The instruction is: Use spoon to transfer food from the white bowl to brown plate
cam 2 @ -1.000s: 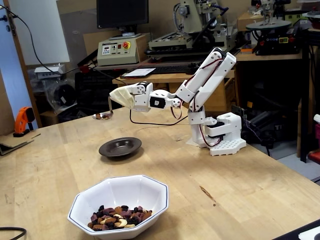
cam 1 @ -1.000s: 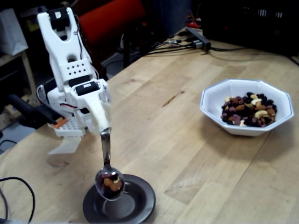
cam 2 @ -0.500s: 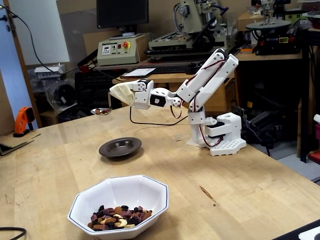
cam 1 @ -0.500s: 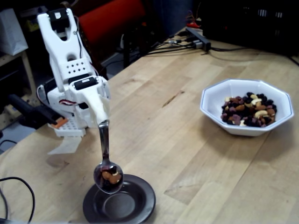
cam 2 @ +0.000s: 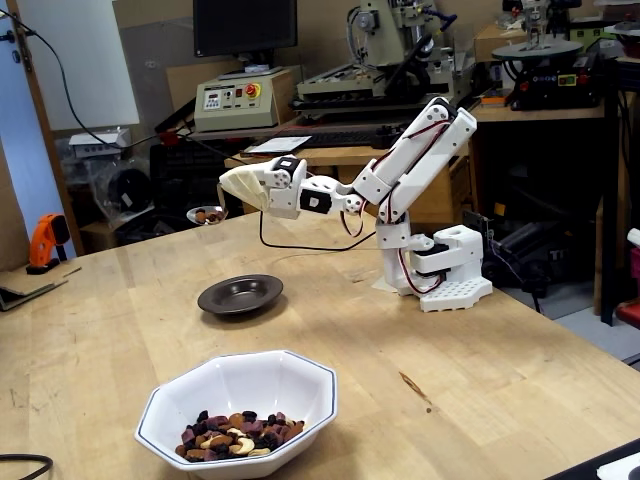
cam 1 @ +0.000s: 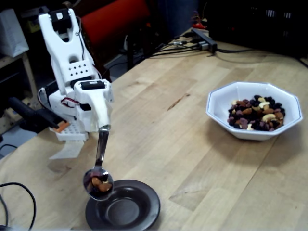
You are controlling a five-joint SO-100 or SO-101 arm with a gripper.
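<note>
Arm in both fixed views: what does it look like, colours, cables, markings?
A white plastic arm of boxy segments with black servo blocks at the joints, on a white perforated base. Thin red and dark cables run along it. The end effector is white too. An orange part shows by the base. No markings legible.

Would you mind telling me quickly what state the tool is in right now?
Tool: closed on the spoon, which carries food above the brown plate.

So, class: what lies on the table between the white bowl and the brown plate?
Nothing: in both fixed views only bare wooden table separates the white bowl from the brown plate.
</note>
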